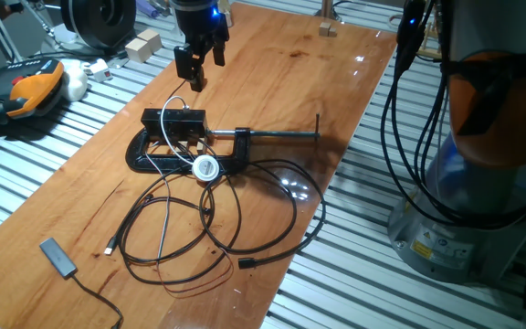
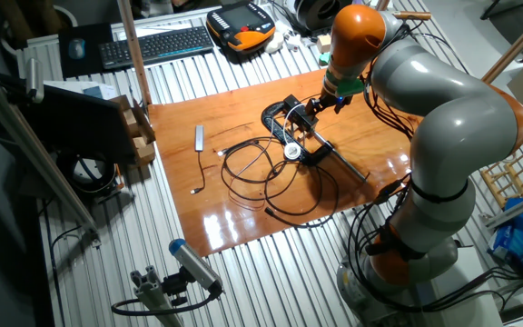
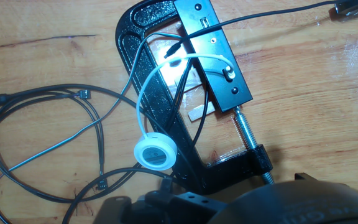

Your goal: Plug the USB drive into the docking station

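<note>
The docking station, a flat black box, sits clamped.

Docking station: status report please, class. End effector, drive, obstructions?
End effector hovers near docking station, grip open. USB drive not made out. Station sits in G-clamp; white cable loops across it.

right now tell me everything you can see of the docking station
The docking station is a small flat black rectangular box with a matte face, small screws at its corners and a port slot near one end. It lies flat on the wooden table, held in the jaws of the black G-clamp, whose steel screw presses on one end. A white cable and thin black cables run out of it. The gripper hangs above, not touching.
</note>
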Action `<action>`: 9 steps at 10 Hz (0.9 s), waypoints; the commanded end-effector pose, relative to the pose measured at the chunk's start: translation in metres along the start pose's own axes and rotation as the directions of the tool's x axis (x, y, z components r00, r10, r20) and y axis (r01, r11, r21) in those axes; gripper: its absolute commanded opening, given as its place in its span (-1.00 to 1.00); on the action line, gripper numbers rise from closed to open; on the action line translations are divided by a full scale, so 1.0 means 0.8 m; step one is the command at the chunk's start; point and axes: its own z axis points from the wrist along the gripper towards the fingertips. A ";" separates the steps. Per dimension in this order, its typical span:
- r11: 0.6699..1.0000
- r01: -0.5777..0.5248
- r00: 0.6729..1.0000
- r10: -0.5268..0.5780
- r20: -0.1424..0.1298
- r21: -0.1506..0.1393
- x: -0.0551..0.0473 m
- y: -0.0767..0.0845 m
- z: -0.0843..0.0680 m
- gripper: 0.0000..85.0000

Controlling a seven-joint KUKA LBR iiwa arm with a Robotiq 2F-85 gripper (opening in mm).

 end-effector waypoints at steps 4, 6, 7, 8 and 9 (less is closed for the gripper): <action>1.000 0.008 0.994 -0.007 -0.113 0.006 0.000 0.002 -0.008 -1.00; 1.000 0.008 0.995 -0.008 -0.103 0.001 -0.001 0.003 -0.007 -1.00; 1.000 0.003 0.995 -0.003 -0.097 0.002 -0.001 0.004 -0.007 -1.00; 1.000 0.000 0.996 0.000 -0.093 0.000 -0.001 0.005 -0.007 -1.00; 1.000 -0.007 0.996 0.007 -0.087 -0.003 -0.001 0.005 -0.008 -1.00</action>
